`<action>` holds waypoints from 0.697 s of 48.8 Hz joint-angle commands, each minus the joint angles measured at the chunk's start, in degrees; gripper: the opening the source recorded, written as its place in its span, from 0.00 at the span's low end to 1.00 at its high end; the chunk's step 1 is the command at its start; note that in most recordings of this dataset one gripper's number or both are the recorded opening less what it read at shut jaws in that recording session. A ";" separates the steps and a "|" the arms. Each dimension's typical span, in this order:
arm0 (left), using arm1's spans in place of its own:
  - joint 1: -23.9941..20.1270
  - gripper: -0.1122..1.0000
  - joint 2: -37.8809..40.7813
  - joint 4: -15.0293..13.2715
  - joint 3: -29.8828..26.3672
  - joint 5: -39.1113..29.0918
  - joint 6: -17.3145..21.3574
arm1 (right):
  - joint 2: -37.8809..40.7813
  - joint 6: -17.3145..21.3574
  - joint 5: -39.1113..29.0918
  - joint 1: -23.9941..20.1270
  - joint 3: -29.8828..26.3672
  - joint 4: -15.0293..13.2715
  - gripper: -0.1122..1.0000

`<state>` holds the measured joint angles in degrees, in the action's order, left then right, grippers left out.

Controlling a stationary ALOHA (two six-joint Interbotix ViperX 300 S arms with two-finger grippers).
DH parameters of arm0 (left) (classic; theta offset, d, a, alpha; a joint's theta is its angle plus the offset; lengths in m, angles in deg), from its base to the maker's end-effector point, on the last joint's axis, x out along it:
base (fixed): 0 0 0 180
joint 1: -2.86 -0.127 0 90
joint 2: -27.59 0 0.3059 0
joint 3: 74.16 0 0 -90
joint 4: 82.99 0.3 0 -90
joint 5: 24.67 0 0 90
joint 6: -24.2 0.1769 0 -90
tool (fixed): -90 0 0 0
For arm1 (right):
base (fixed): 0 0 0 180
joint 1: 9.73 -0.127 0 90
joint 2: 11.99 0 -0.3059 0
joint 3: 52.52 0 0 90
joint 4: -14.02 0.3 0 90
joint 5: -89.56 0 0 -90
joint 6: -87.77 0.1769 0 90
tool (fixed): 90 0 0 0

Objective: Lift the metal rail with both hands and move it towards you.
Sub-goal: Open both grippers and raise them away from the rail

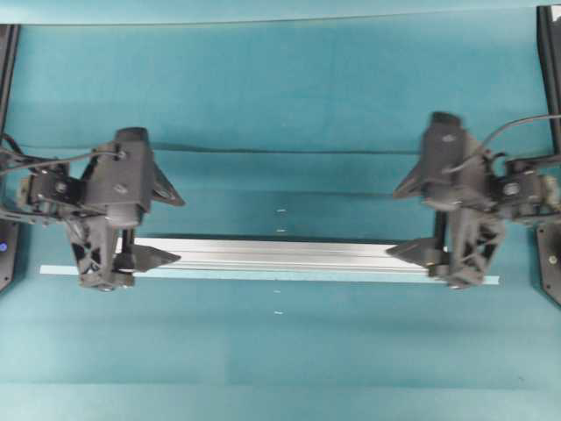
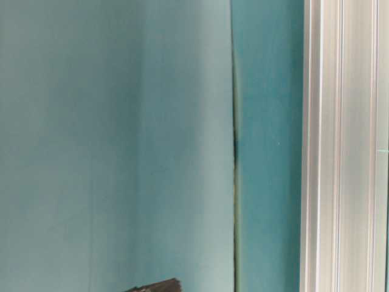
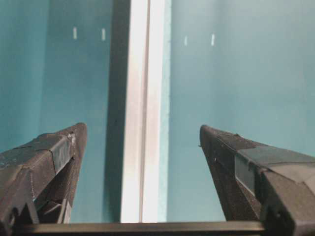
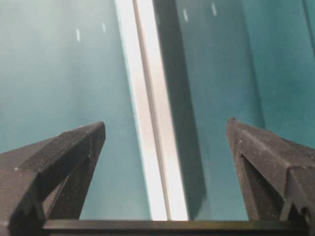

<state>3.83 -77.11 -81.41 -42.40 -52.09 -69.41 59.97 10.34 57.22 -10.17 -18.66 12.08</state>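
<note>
Metal rail [image 1: 280,255] lying flat on teal counter [image 1: 280,351], spanning 9 to 3 o'clock just below centre. Left gripper [image 3: 142,135] and right gripper [image 4: 165,132] above opposite ends, jaws wide, straddling rail without contact.

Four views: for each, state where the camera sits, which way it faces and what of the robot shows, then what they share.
Overhead: above, facing down on the metal rail, left gripper and right gripper.
Table-level: close to the teal surface; rail at right, a dark robot scrap at the bottom edge.
Left wrist: looks down between open fingers at the rail.
Right wrist: the same, between its fingers.
Shared: all four show the rail.
</note>
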 commanded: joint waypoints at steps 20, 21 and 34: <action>0.09 0.93 -7.56 0.00 0.88 3.25 0.26 | -12.39 0.09 6.59 0.09 4.48 -0.18 0.99; 0.09 0.93 -8.00 0.00 1.05 3.69 0.26 | -12.92 0.00 6.59 0.00 4.57 -0.18 0.99; 0.09 0.92 -15.29 0.00 3.25 8.44 -0.44 | -17.58 0.00 6.68 0.09 5.36 -0.18 0.99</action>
<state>3.83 -90.47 -81.41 -39.06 -45.24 -69.50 43.18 10.34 63.28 -10.17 -12.86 12.08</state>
